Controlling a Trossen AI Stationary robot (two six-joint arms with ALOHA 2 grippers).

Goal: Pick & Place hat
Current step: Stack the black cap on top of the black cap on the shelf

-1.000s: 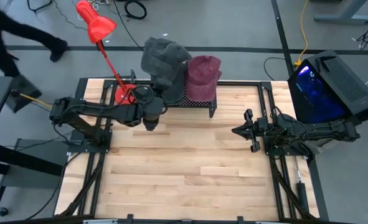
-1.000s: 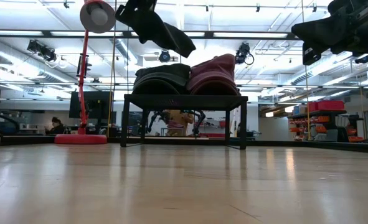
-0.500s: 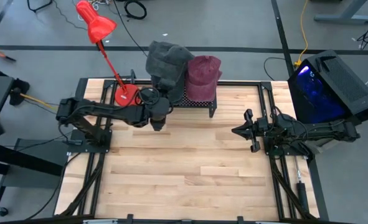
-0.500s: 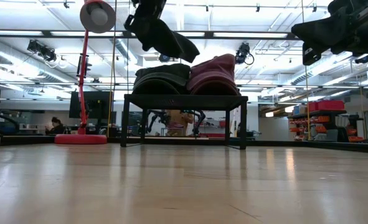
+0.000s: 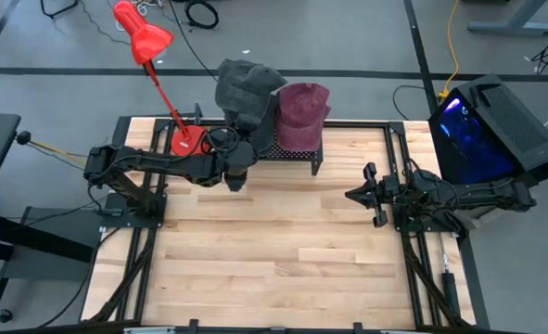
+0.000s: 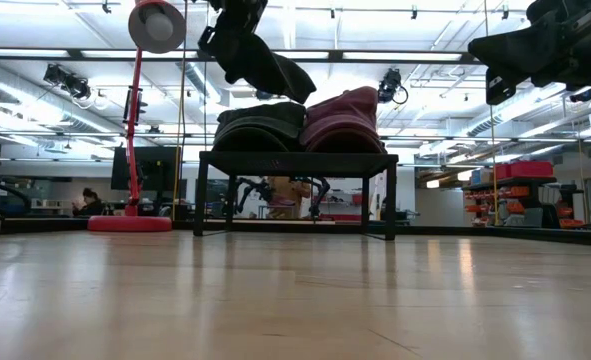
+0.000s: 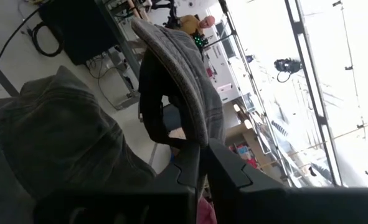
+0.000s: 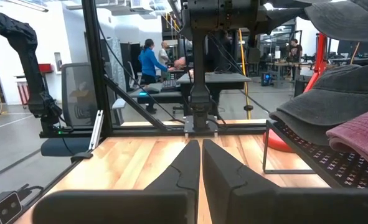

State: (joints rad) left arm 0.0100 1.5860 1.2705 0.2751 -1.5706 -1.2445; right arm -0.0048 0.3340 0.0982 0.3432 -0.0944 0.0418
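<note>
Two hats (image 5: 301,113) side by side on rack (image 5: 297,148) at table's (image 5: 283,241) rear, lamp (image 5: 153,56) left, third hat (image 6: 260,60) above rack

The left tool (image 6: 237,12) runs off the low view's top edge; the lifted grey hat (image 5: 246,91) hides the dark hat (image 6: 260,125) from above.

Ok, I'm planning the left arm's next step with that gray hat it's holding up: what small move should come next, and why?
Probably ease the gray hat down over the black rack, onto the dark hat there. The left gripper is shut on its brim, and it hangs just above another dark hat and a maroon hat on the rack. The right gripper waits aside.
</note>
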